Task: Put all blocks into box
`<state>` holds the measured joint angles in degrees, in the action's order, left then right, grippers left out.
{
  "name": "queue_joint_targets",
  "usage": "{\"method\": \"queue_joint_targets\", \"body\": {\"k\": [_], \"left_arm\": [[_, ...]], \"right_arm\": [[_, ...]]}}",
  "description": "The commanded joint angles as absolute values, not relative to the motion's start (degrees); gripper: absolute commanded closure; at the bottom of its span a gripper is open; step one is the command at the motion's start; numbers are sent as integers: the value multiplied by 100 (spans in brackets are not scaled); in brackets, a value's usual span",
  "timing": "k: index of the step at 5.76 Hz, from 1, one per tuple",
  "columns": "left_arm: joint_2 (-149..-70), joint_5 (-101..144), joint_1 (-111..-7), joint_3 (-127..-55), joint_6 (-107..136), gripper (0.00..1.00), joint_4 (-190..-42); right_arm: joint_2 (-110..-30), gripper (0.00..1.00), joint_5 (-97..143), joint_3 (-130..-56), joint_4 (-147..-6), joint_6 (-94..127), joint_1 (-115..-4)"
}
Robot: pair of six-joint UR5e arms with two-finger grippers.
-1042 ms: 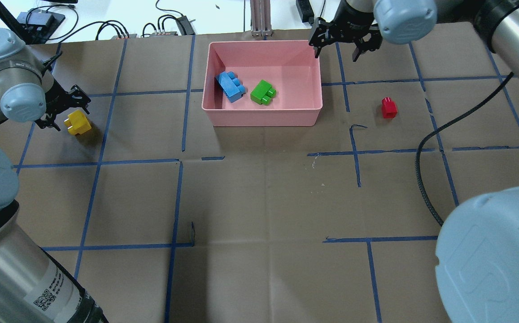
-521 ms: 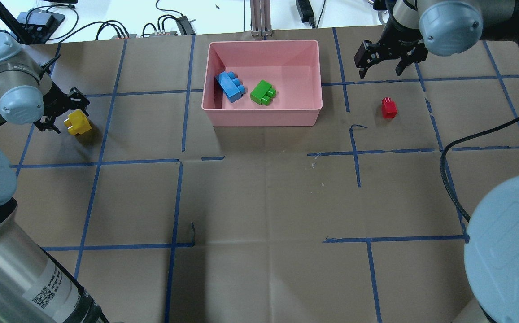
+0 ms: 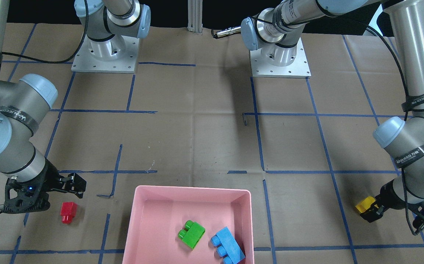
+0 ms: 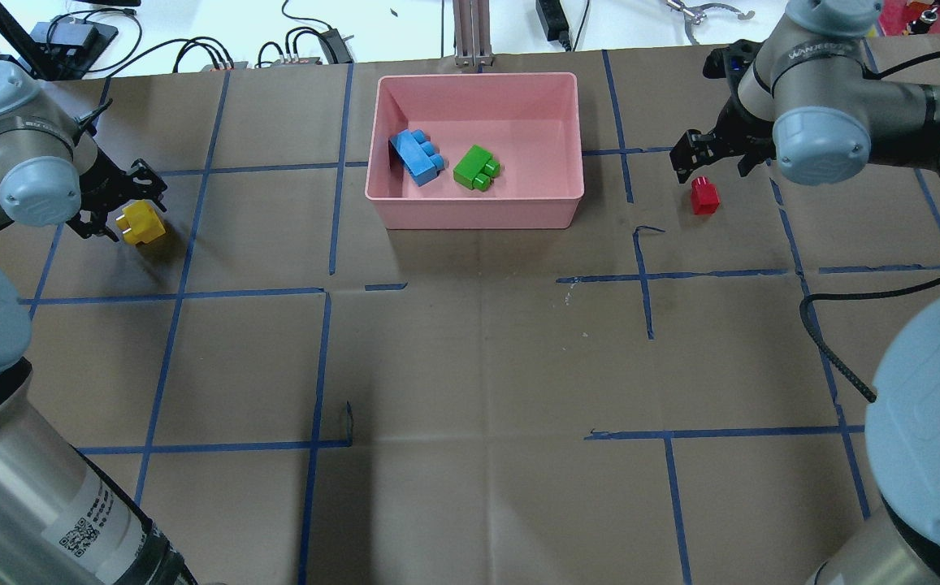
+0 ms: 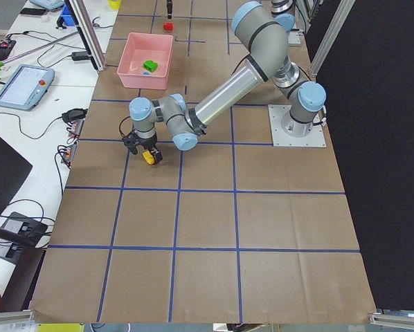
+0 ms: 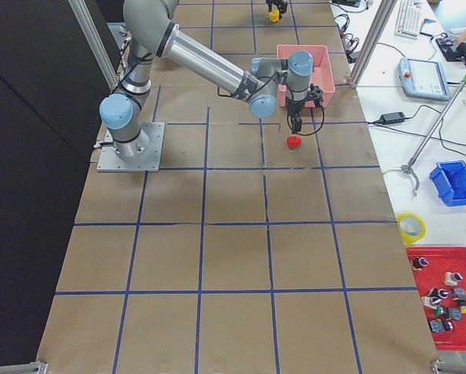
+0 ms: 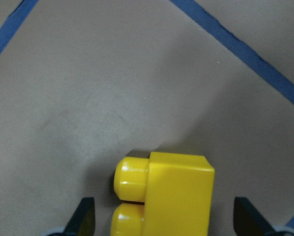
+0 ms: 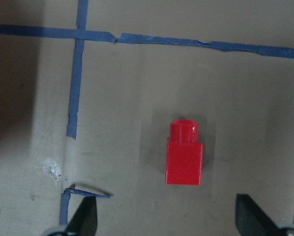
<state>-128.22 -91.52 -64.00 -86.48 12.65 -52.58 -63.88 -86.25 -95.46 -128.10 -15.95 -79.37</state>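
Note:
The pink box stands at the far middle of the table and holds the light-blue block and the green block. The yellow block lies on its side at the far left. My left gripper is open with the yellow block between its fingers, low at the table. The red block lies on the table right of the box. My right gripper is open just above and beyond the red block, which lies ahead of the open fingers.
Blue tape lines grid the brown table cover. Cables and electronics and a metal post sit along the far edge. A black cable hangs off my right arm. The arm bases stand at the robot's side.
My right gripper has moved from the box's far right corner to the right and down to the red block. My left gripper has stayed at the yellow block.

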Motion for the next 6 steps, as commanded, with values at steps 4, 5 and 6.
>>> {"method": "queue_joint_targets", "body": {"k": [4, 5, 6], "left_arm": [[-12815, -9167, -6381, -8648, 1134, 61, -5431], [-12736, -9167, -6390, -8622, 1125, 72, -5519], [-12631, -9167, -6398, -8465, 1125, 74, -5633]], "right_arm": [[-5793, 1, -8640, -9615, -13491, -1626, -7753], [-5775, 1, -8701, -9633, -13517, -1626, -7752], [-5748, 2, -8710, -9642, -13518, -1600, -7752]]}}
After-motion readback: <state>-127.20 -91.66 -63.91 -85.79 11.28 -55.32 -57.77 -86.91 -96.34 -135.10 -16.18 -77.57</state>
